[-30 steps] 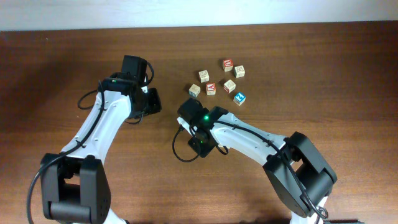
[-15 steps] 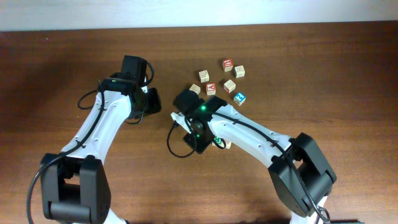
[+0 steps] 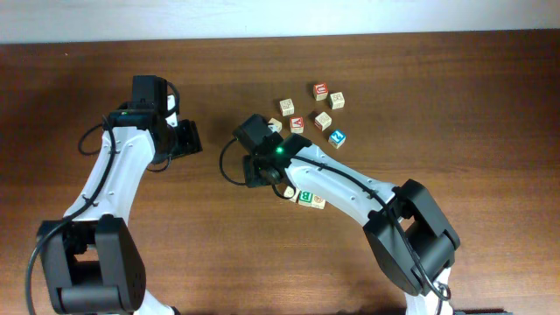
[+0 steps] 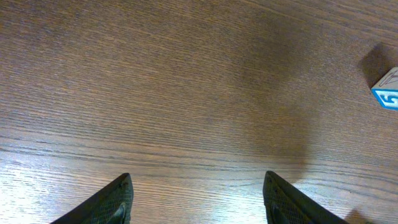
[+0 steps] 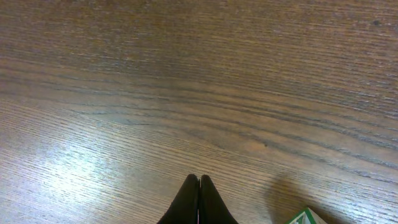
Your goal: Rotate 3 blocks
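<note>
wood table [image 3: 472, 96], r end effector [image 5: 199, 184] closed

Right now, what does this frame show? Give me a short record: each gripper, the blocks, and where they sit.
left gripper: open, empty, over bare table
right gripper: shut, empty, tips over bare wood
green-letter block: apart from the group, beside the right arm
second block: close against the green-letter block
group of blocks: clustered towards the table's far side, no gripper on them
blue-faced cube: at the group's robot-side edge
</note>
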`<state>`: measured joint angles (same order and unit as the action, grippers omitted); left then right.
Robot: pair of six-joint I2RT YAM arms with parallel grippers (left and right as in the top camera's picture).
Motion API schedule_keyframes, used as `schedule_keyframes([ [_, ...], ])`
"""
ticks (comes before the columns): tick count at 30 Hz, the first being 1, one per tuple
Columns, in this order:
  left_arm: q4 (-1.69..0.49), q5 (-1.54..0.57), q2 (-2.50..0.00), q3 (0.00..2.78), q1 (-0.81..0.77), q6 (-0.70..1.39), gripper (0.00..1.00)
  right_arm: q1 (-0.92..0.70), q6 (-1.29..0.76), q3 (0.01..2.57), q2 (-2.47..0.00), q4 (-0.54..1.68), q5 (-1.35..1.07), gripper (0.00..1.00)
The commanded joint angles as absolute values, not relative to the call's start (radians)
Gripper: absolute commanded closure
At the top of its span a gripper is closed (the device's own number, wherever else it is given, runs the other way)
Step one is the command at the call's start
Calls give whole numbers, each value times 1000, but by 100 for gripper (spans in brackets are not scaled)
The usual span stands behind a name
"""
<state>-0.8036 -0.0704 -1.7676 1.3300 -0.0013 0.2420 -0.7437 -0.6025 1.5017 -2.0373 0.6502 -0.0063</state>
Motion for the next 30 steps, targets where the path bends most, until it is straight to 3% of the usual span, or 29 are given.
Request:
schedule_keyframes([
  [1,-799,-70,-1767,1343,1,230,33,-740,-641,1508,-2070,654,21,96],
  [22,-802,-71,-1767,1343,1,230,30,-738,-715,1515,-2103,871,129,96],
  [24,-807,-70,-1767,1343,0,229,25,-707,-621,1654,-2065,937,80,94],
  [27,-840,-74,-1767,1351,-9,202,25,-607,-480,1868,-1904,1151,-7,89],
  [29,-897,-89,-1767,1352,-71,185,27,-433,-334,1851,-1763,1307,-137,90],
  [30,-903,-121,-1767,1352,-121,165,25,-363,-242,1772,-1718,1335,-242,96],
])
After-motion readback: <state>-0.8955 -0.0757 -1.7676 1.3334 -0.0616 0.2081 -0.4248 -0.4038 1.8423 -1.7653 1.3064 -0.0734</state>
